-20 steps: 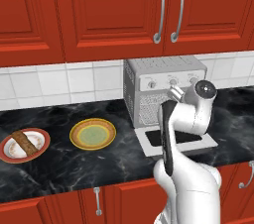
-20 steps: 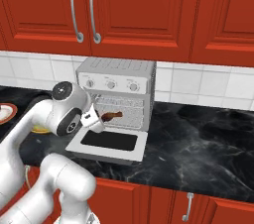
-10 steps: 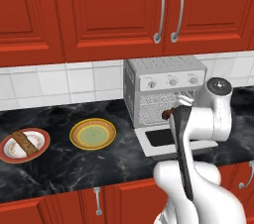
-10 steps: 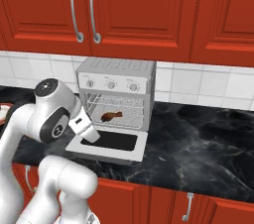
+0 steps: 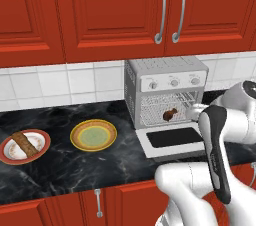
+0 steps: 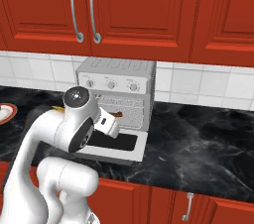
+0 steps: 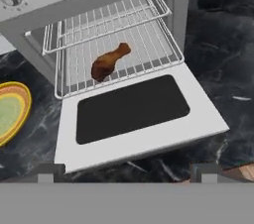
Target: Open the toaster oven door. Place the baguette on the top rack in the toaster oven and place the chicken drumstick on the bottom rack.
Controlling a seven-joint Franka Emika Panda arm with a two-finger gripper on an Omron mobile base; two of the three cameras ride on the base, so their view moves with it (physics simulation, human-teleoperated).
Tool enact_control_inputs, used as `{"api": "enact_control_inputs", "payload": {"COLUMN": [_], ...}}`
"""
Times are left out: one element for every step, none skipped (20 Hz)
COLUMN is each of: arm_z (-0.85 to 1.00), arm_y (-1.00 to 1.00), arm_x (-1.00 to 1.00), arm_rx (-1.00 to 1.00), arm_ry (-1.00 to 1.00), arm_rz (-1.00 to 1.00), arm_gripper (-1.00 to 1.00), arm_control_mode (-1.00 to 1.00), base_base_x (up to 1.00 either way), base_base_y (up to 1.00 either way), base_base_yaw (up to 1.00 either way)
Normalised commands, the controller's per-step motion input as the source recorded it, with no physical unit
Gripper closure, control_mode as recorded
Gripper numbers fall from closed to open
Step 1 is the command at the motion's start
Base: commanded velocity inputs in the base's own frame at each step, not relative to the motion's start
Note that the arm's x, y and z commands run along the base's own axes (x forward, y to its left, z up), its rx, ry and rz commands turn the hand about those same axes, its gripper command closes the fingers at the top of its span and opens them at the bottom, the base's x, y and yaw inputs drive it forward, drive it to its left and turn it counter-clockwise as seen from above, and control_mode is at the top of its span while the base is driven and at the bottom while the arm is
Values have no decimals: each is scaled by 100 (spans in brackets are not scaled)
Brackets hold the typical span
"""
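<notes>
Looking down past my gripper (image 7: 124, 171), jaws spread and empty: toaster oven door (image 7: 134, 114) lies flat, chicken drumstick (image 7: 109, 61) sits mid bottom rack (image 7: 149, 62), top rack (image 7: 106, 22) bare.

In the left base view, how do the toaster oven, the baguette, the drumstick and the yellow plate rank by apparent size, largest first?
1. toaster oven
2. yellow plate
3. baguette, shorter than the plate is wide
4. drumstick, clearly the smallest; it lies farther back inside the oven, which may shrink it a little.

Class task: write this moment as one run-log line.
toaster oven door: open | chicken drumstick: on bottom rack | baguette: on plate | tool: open
</notes>
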Motion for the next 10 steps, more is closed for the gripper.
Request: {"api": "enact_control_inputs", "payload": {"arm_z": [-10,-5,-22,-51,-86,-91,-100,-100,-92,-81], "arm_y": [-1,0,8,31,49,51,50,53,40,31], "arm_x": [0,0,14,57,100,100,100,100,100,100], "arm_rx": [0,0,0,-4,-10,-14,-17,-17,-15,-15], "arm_ry": [-5,-4,-3,-2,0,0,0,0,0,0], "arm_rz": [40,33,22,13,5,5,3,3,1,1], "arm_gripper": [-100,-100,-100,-100,-100,-100,-100,-100,-100,-100], "arm_control_mode": [-100,-100,-100,-100,-100,-100,-100,-100,-100,-100], "base_base_x": [0,0,0,0,0,0,0,0,0,0], "base_base_y": [0,0,0,0,0,0,0,0,0,0], "base_base_yaw": [0,0,0,0,0,0,0,0,0,0]}}
